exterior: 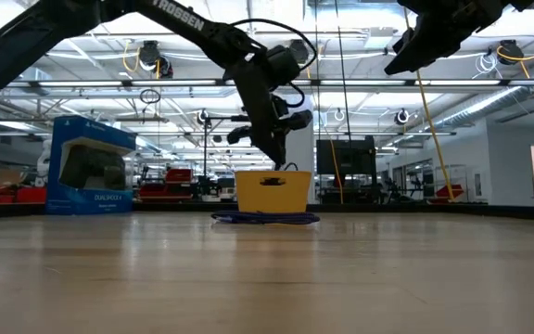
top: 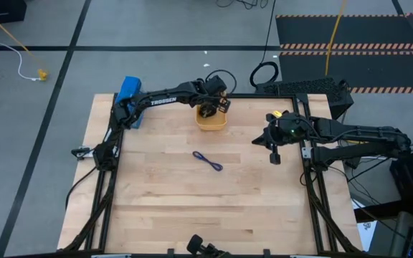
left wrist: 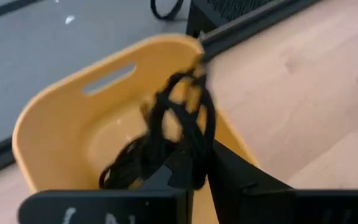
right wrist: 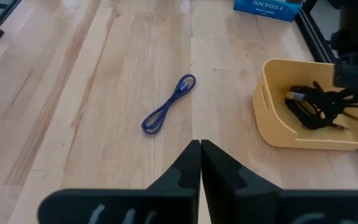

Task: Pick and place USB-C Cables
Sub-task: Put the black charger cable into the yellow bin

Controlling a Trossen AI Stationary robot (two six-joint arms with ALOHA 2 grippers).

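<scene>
Overhead, looped blue-purple cable (top: 208, 161) on woodgrain.

Open tabletop (top: 192, 201) surrounded the blue-purple cable (top: 208, 162); the left gripper (top: 208, 111) and black cables (right wrist: 312, 106) occupied the tray (top: 211, 124).

One camera hangs above me, looking straight down on the whole table (top: 214, 193). Another sits at tabletop height, facing level across the wood into the room. My left wrist camera peers closely into the orange tray (left wrist: 55, 124), filling its frame. My right wrist camera looks from farther off; the tray sits at its right edge, unlike in the other views.
</scene>
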